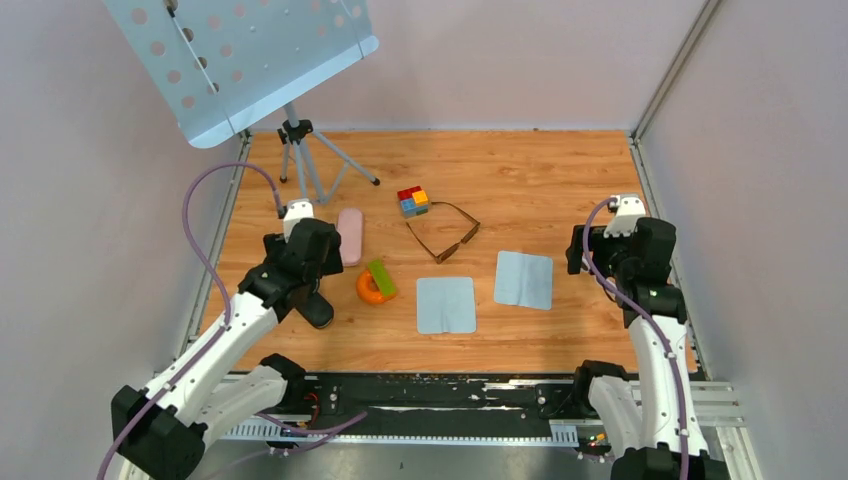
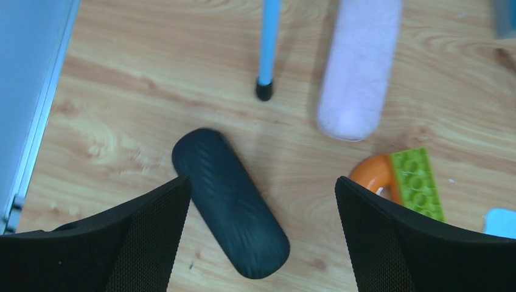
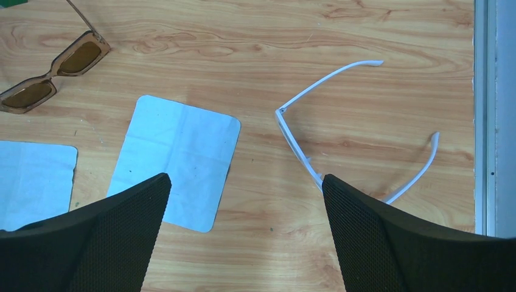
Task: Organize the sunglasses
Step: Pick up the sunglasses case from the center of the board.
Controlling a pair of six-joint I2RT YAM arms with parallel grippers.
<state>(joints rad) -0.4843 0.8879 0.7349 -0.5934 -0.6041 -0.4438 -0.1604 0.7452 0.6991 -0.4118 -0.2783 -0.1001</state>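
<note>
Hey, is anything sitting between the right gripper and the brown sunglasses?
Only a flat blue cloth lies between the right gripper and the sunglasses; nothing upright. The white glasses lie off to the other side.

There are 2 pairs of glasses: 1 pair of brown sunglasses and 1 white pair. There are 2 blue cloths. There is 1 black case and 1 pink case. There is 1 orange ring, 1 green brick, 1 colored block and 1 stand.
</note>
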